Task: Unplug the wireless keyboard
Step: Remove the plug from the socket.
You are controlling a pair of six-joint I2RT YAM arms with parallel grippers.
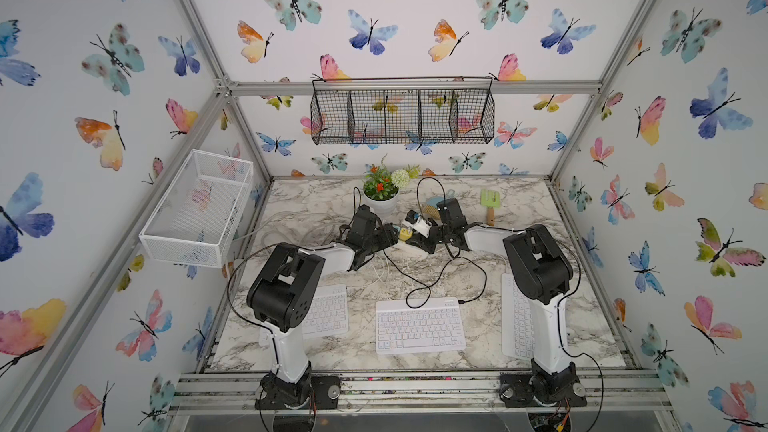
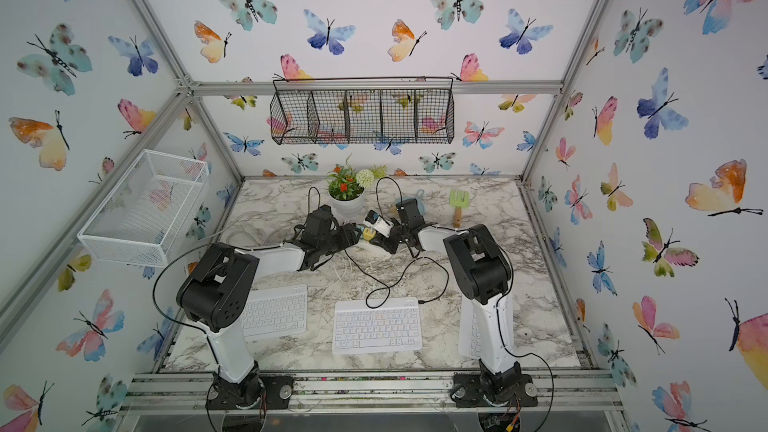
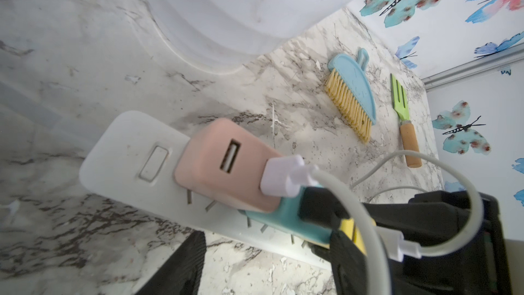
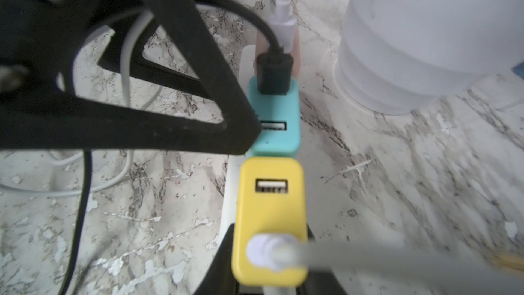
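just beside the spread left pincer [image 1: 390, 238] stands the black plug [image 4: 274, 73], upright in its teal adapter [image 4: 278, 140] — right pincer [image 4: 269, 231], grip unclear.

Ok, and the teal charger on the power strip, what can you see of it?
The teal charger is a rounded, glossy plastic block with two USB ports, plugged into the white power strip between a pink charger and a yellow charger, abutting both. A black USB plug fills one port; the other is empty.
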